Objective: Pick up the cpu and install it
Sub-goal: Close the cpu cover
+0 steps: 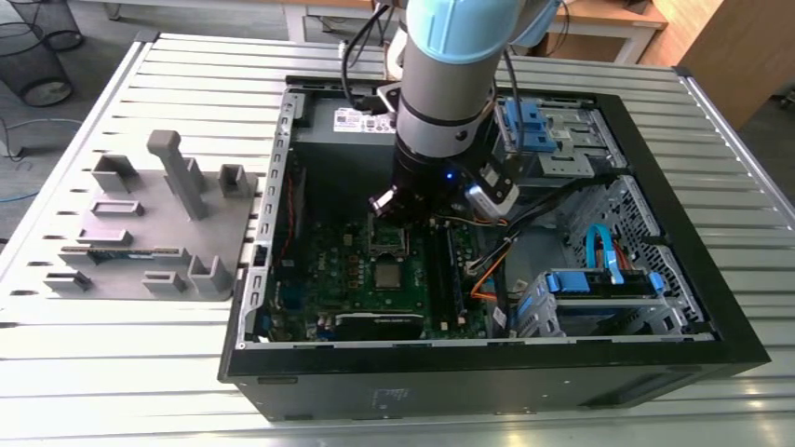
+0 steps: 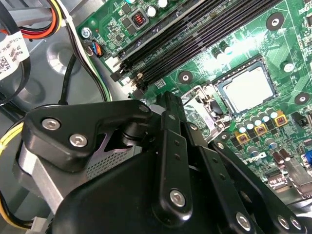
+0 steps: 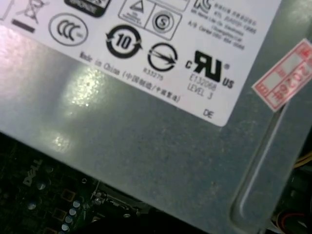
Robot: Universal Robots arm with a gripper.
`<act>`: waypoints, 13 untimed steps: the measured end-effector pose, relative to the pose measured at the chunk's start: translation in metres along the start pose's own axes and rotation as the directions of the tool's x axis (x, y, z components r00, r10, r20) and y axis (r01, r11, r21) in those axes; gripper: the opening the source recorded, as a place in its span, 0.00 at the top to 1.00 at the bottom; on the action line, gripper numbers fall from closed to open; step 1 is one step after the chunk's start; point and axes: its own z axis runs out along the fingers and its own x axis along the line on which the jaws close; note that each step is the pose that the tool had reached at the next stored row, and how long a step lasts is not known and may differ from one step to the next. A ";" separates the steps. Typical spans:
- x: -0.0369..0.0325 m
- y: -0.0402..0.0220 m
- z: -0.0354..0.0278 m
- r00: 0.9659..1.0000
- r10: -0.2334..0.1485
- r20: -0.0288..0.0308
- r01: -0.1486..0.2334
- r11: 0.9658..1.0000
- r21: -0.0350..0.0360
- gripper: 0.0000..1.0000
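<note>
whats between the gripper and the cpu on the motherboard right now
In the exterior view, the socket frame lies between the gripper and the cpu, which lies flat on the board beyond it.

This looks like a robotics lab or assembly workshop. A slotted aluminium counter (image 1: 125,372) carries an open desktop computer case (image 1: 497,386) and a grey parts fixture (image 1: 149,233), with a robot arm (image 1: 448,84) reaching in. Wire baskets (image 1: 32,60) and wooden desks (image 1: 602,11) stand behind.

The grey and pale-blue cylindrical robot arm (image 1: 445,84) comes in from the top centre of the exterior view, pointing almost straight down. Its black metal gripper (image 1: 404,209) hangs near the frame's centre, wrist upright.
</note>
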 end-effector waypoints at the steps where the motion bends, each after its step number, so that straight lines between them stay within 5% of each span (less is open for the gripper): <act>1: 0.0001 0.0000 0.0003 1.000 0.000 0.000 0.000 1.000 0.000 0.89; 13: 0.0000 0.0000 0.0037 1.000 0.000 0.000 0.000 1.000 0.000 0.89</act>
